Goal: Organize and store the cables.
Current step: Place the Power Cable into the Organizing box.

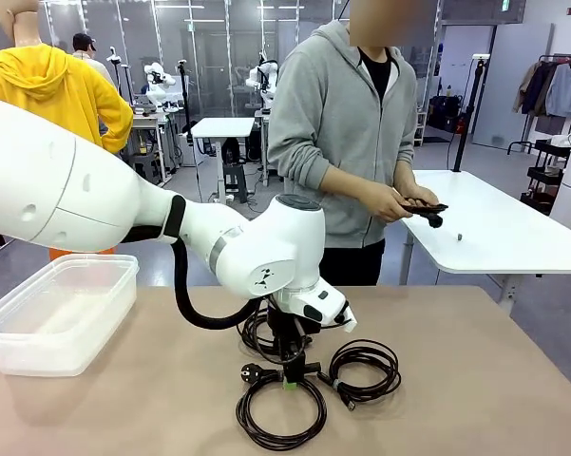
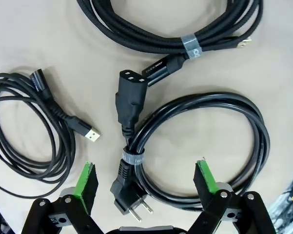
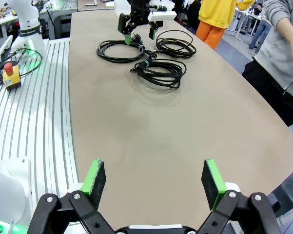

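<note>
Left end effector [image 2: 145, 181] spread above power-cord coil [image 2: 209, 101]; cables [image 1: 277, 441] clustered mid bench [image 1: 475, 380], near edge. Right end effector [image 3: 153, 178] spread, well apart. I fear pinching single loop: coil unwinds, plug snags neighbour.

**Materials and finishes**

Tabletop [image 1: 475, 380]: matt, smooth, beige. Upper cable [image 2: 136, 39]: woven, cloth-like black sheath. Power cable [image 2: 209, 103]: smooth, slightly glossy black sheath; its plug pins [image 2: 147, 208] bright metal. USB cable [image 2: 63, 116]: matt black. Container [image 1: 38, 351]: translucent plastic. Left arm [image 1: 66, 190] shell: glossy white. Finger pads [image 2: 86, 183]: matt green
</note>
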### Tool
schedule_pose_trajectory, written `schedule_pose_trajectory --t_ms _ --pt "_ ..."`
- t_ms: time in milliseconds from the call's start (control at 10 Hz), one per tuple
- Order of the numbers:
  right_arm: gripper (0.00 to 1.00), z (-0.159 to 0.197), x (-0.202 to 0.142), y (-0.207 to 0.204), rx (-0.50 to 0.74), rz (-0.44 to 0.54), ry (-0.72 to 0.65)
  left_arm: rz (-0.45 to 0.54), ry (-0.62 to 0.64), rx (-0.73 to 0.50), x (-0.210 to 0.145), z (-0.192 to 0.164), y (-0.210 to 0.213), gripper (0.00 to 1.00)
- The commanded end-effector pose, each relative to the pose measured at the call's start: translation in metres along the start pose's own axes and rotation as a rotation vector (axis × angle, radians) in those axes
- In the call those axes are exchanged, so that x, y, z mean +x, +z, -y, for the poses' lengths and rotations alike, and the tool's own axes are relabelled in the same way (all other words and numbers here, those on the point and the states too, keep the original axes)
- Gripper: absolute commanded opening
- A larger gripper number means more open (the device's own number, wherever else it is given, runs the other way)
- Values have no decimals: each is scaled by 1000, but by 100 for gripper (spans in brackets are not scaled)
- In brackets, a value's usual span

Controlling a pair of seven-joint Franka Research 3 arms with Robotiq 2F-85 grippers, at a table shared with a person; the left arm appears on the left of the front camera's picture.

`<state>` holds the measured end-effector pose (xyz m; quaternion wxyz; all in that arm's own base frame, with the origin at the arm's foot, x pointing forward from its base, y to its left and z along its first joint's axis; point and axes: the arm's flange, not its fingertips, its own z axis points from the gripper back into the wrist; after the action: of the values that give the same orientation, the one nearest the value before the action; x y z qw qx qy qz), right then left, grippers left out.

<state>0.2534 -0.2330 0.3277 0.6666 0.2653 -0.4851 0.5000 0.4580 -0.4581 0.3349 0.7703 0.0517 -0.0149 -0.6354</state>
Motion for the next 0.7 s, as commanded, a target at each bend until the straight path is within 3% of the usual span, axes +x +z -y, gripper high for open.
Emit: schedule_pose_trajectory --t_ms 0,300,400,500,600 --pt "100 0 1 1 -7 3 -1 -26 8 -8 3 -6 -8 100" --pt "100 0 1 1 -7 3 -1 -33 1 -13 3 -6 -21 100" --pt "100 0 1 1 -7 3 -1 -24 -2 -17 3 -6 -21 85" --pt "100 0 1 1 -7 3 -1 -11 2 -21 3 -6 -21 61" --pt "100 0 1 1 -7 3 -1 -21 8 -27 3 -5 -21 27"
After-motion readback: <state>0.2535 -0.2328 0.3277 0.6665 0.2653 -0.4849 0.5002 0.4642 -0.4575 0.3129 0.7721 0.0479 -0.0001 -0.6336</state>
